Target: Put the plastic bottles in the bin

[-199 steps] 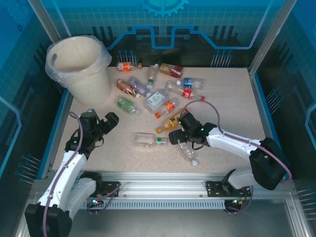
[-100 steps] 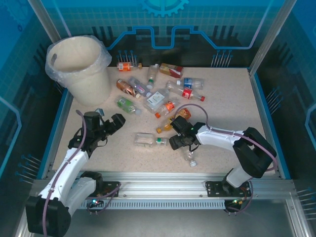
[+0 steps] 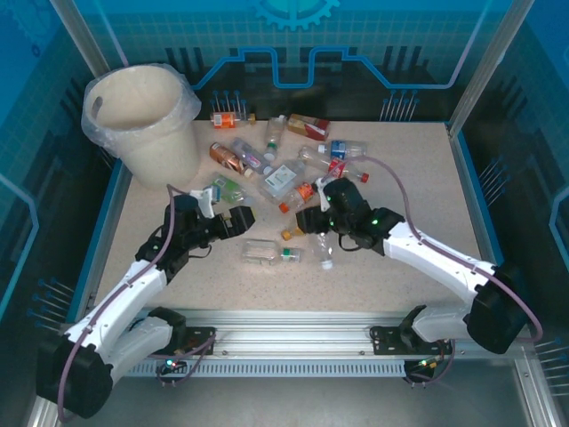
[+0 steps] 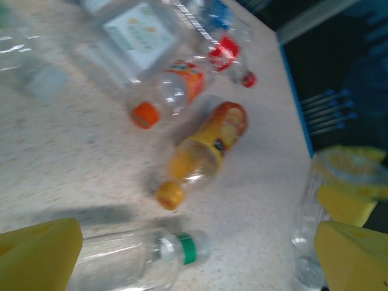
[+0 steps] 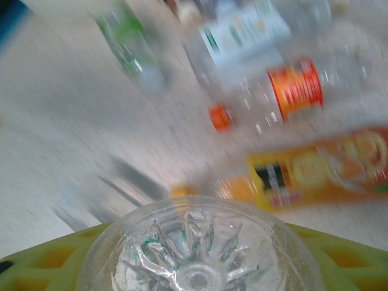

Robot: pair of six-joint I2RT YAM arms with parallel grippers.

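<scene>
My right gripper (image 3: 318,222) is shut on a clear plastic bottle (image 3: 325,249) that hangs cap-down just above the table. In the right wrist view the ribbed base of this clear bottle (image 5: 199,257) sits between my yellow-green fingers (image 5: 57,254). My left gripper (image 3: 238,222) stands open just left of a clear bottle with a green neck ring (image 3: 267,252), which lies between its yellow fingers (image 4: 39,254) in the left wrist view as the green-ringed bottle (image 4: 139,264). A yellow-orange bottle (image 4: 203,151) lies beyond it. The cream bin (image 3: 164,147) stands at the far left.
Several more bottles (image 3: 276,169) lie scattered across the far middle of the table, between the bin and a red-labelled bottle (image 3: 336,166). A blue rim (image 3: 467,187) edges the table on the right. The two grippers are close together near the table's middle.
My right gripper has closed on the clear bottle and lifted it up and back. My left arm has reached right, toward the green-ringed bottle, still open.
</scene>
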